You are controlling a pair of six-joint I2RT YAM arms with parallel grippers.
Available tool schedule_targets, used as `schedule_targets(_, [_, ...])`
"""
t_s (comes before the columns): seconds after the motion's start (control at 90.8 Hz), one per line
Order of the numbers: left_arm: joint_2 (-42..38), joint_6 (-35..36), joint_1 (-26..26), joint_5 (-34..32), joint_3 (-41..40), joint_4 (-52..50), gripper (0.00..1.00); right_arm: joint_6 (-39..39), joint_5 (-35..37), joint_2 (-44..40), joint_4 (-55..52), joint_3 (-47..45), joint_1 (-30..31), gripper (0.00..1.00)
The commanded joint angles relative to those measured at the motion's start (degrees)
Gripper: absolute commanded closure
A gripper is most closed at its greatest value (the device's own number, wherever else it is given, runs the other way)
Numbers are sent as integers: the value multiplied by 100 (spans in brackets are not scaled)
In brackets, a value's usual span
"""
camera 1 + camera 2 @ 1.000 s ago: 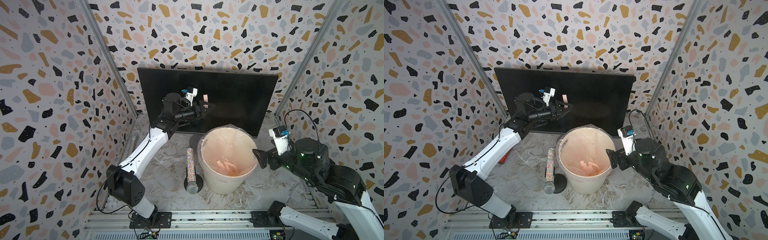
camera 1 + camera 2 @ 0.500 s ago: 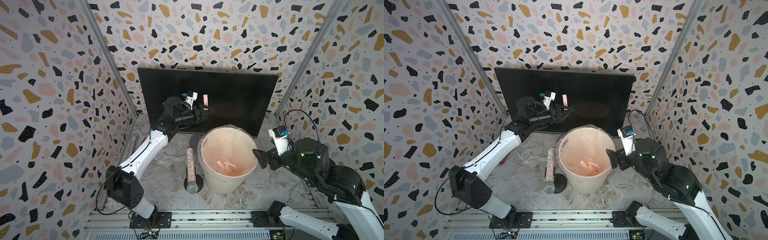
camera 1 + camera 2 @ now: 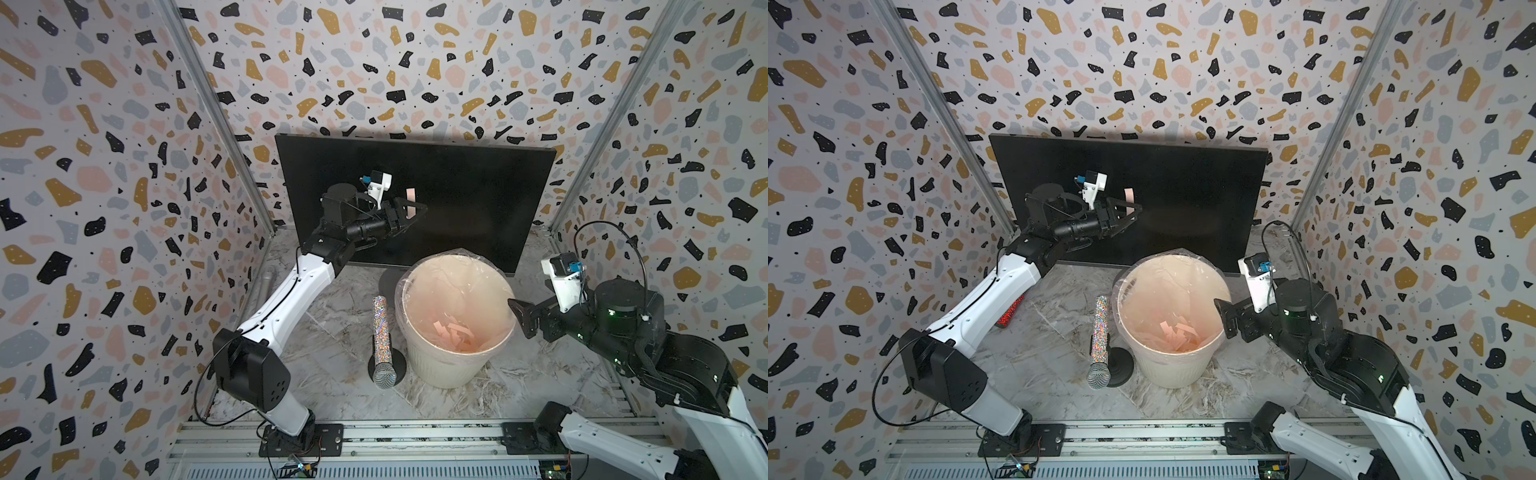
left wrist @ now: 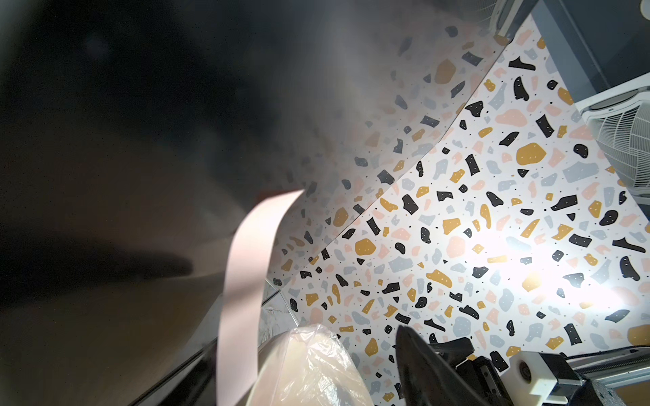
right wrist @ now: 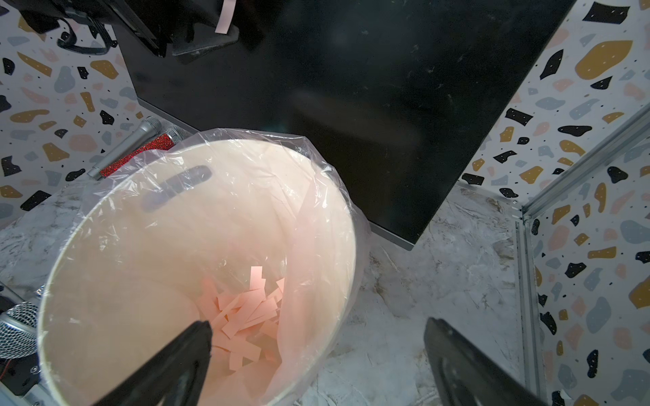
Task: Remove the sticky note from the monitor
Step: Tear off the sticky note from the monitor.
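Observation:
The monitor (image 3: 478, 199) stands black and wide against the back wall. A pale pink sticky note (image 3: 410, 198) hangs on its screen left of centre, stuck at its top end and curling off the glass in the left wrist view (image 4: 246, 274). My left gripper (image 3: 417, 212) is open right at the screen, and the note's lower end hangs between its fingers (image 4: 422, 369) with no grip showing. My right gripper (image 3: 520, 318) is wide open and straddles the right rim of the cream bin (image 5: 318, 325).
The cream bin (image 3: 415, 370) with a clear liner stands in front of the monitor and holds several pink strips (image 5: 242, 316). A glittery microphone (image 3: 381, 328) on a round black base lies left of it. A red microphone (image 3: 1011, 311) lies under my left arm.
My left gripper has hardly moved at the screen, and the note's lower end still lies between its fingers. The note stays stuck. The right arm has not moved.

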Motion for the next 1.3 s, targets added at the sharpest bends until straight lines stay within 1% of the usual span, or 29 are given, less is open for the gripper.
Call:
schedule_targets(0.0, [241, -279, 170, -237, 121, 98, 34, -18, 80, -66, 33, 37, -18, 0])
schedule_targets(0.121, [194, -306, 170, -210, -5, 172, 41, -3, 74, -52, 33, 37, -19, 0])
schedule_targets(0.363, [113, -296, 175, -225, -285, 231, 59, 10, 62, -25, 37, 7, -24, 0])
schedule_targets(0.418, [95, -281, 170, -235, -320, 224, 66, 11, 69, -33, 39, 9, -22, 0])
schedule_targets(0.507, [81, -264, 176, -249, -326, 195, 82, 0, 78, -28, 39, 26, -22, 0])
schedule_targets(0.628, [25, -181, 170, -325, -309, 17, 100, 15, 67, -54, 37, 37, -15, 0])
schedule_targets(0.947, [-182, -70, 170, -333, -495, -121, 100, 53, 62, -78, 42, 2, -18, 0])
schedule_targets(1.288, [-586, -35, 94, -327, -1107, -24, 100, 48, 63, -35, 35, -7, -15, 0])
